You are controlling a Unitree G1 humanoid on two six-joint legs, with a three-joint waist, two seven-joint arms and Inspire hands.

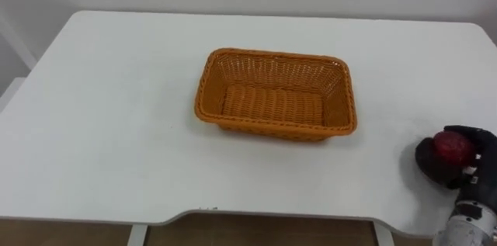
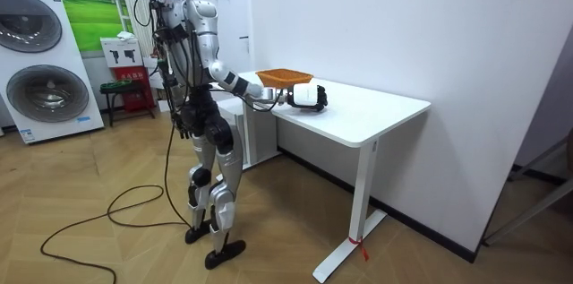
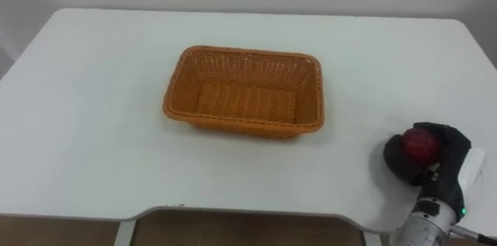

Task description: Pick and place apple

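Red and round, the apple (image 3: 420, 146) sat at the near right corner of the desk (image 3: 93, 122), with the dark fingers (image 3: 394, 162) of the right hand (image 3: 452, 155) curled round it, well apart from the empty wicker basket (image 3: 233, 119) in the middle. That grip looked shallow, so the apple could slip out and roll off the near edge, or strike the basket's right rim if carried too low.

Humanoid, two-legged. Limbs: silver-grey shells with black joints. Torso: dark, hung with black cables; straps rise from the shoulders; one dark cable trails over the floor. Feet: black. Right hand (image 3: 454, 149): black fingers, white tag at the back, silver cylindrical wrist with a small green light.
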